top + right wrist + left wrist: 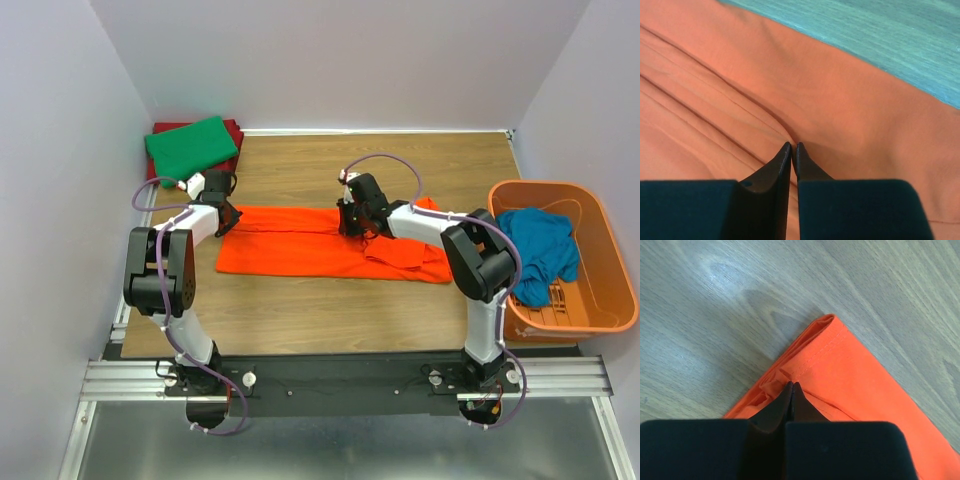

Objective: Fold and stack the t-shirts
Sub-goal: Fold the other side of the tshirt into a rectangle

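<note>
Top external view: one bright orange cloth t-shirt [300,250], folded into a long band, lies flat at the centre of the brown wooden table [300,320]. Its long axis runs left to right across the frame, the left end square and the right end thicker and rumpled. The left gripper [225,213] sits at the band's upper left corner. The right gripper [350,218] sits on the upper edge near the middle. A folded green cloth t-shirt [190,145] rests on a dark red cloth t-shirt [236,128] at the upper left of the table. A crumpled teal blue cloth t-shirt [540,250] lies in the rigid orange plastic basket [605,240] at the right of the frame. Left wrist view: the left gripper [791,385] has its black fingers pressed together on puckered layers of the bright orange cloth t-shirt [850,375]. A stitched corner of the cloth points to the upper centre of the frame, with bare table [715,315] around it. Right wrist view: the right gripper [791,145] has its fingers drawn together on a pinch of the bright orange cloth t-shirt [840,100], with creases converging at the tips. The cloth edge runs diagonally across the upper right, and the table [890,30] shows beyond it.
</note>
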Tool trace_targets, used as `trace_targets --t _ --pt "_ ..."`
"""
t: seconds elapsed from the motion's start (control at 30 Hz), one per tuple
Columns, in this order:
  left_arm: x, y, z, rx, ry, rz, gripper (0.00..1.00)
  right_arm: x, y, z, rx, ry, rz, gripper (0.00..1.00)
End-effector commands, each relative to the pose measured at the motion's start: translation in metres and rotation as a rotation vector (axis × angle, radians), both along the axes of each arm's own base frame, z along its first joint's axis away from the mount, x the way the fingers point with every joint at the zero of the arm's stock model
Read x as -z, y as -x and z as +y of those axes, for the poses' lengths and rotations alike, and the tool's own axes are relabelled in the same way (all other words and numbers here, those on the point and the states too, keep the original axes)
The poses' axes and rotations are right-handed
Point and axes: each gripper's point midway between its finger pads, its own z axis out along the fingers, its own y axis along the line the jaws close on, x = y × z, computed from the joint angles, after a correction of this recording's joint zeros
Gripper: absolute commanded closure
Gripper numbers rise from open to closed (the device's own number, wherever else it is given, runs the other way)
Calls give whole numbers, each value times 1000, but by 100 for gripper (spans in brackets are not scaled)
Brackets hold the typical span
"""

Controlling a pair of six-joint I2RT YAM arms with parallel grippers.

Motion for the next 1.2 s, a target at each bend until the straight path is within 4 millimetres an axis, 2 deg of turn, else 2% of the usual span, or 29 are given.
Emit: trace_targets --t 0.0,0.3,0.53,0.7,0.83,0.97,1.0,1.1,1.17 --pt "-3 -2 10 -25 -22 -16 100 -22 -1 -2 23 -9 -63 86" --pt "-25 -10 16 -22 -17 -71 100 -35 3 -7 42 -29 -95 86" --pt "-45 -17 14 -1 -14 -126 100 -27 8 -10 48 -30 -81 86" --pt "-49 -15 12 9 -9 -136 100 -25 13 -11 46 -44 -72 86" --pt "-42 -8 15 -14 -12 -106 100 -22 15 -10 44 -50 -62 86" --pt "-35 -1 18 -36 -16 -77 80 -22 17 -8 35 -57 -54 83" --pt "-31 1 19 -43 -21 -65 77 -19 17 -7 33 -55 -49 79" --pt "-26 4 20 -54 -19 -54 69 -20 14 -3 24 -66 -48 75" --pt "-23 5 20 -55 -19 -45 68 -20 14 -1 20 -71 -44 75"
